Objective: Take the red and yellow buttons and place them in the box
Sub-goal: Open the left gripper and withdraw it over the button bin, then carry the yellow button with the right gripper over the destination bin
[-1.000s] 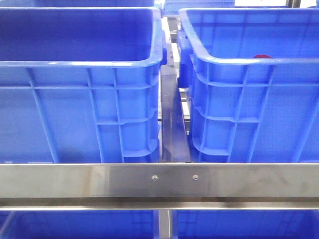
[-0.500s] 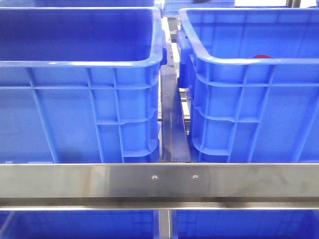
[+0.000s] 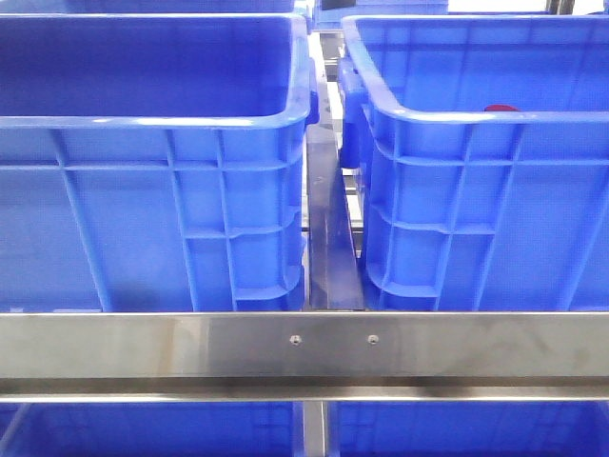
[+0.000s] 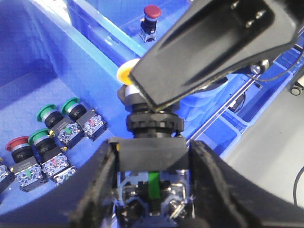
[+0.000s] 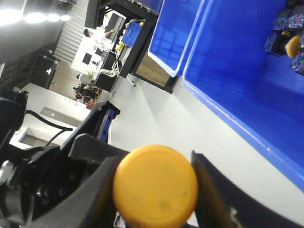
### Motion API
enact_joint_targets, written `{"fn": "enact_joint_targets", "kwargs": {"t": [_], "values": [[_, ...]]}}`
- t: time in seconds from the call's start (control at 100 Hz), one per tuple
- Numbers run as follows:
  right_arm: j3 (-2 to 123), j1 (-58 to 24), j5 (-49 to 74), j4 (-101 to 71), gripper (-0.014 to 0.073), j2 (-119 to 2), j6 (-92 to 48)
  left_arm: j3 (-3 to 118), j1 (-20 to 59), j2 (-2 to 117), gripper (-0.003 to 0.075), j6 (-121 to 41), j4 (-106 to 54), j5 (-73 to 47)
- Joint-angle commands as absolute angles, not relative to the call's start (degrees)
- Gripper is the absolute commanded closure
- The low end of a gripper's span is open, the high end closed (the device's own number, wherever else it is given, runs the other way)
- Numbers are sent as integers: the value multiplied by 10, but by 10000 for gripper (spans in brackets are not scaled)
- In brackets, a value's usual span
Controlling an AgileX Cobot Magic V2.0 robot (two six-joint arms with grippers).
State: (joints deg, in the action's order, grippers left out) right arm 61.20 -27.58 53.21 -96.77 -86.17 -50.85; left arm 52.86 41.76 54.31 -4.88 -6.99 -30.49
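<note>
Clamping a yellow button between my right fingers, I see its broad, smooth orange-yellow cap face-on, filling the gap between the two dark pads; its body behind the cap is hidden. My left fingers are likewise closed on a yellow-capped button, gripping its black square housing, with a ribbed black collar above and only a sliver of yellow cap peeking out behind a dark part of the other arm that covers most of it. Below my left wrist an open blue crate holds several switches: three green-capped ones and a red-capped one, lying on their sides. Another red button stands upright in the next crate beyond the wall. From the front, two big blue crates sit side by side behind a steel rail; just a red dome shows over the near rim of the box on the right, and only a small dark part of an arm is visible there, at the top edge.
</note>
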Motion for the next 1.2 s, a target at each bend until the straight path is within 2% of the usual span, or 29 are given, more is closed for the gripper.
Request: {"fn": "enact_joint_targets", "kwargs": {"t": [0.0, 0.09, 0.19, 0.24, 0.33, 0.47, 0.61, 0.9, 1.06, 1.19], "values": [[631, -275, 557, -1006, 411, -841, -514, 546, 422, 536, 673, -49, -77, -264], [631, -275, 557, -1006, 410, -841, -514, 546, 422, 536, 540, -49, -78, -264], [631, -275, 557, -1006, 410, -841, -514, 546, 422, 536, 312, -49, -79, -264], [631, -275, 557, -1006, 410, -841, -514, 546, 422, 536, 221, -49, -79, -264], [631, -274, 550, -1002, 410, -841, -516, 546, 421, 536, 136, -49, -79, -264], [631, -258, 515, -998, 410, -835, -539, 546, 420, 534, 133, -47, -72, -264], [631, -210, 508, -993, 410, -821, -546, 546, 385, 523, 134, -18, -46, -264], [631, -106, 510, -932, 410, -773, -546, 544, 204, 476, 134, 0, -25, -265], [631, -83, 510, -919, 410, -755, -546, 515, 103, 428, 134, 0, -25, -265], [631, -76, 511, -919, 410, -753, -546, 471, 55, 376, 134, 0, -26, -268]]}}
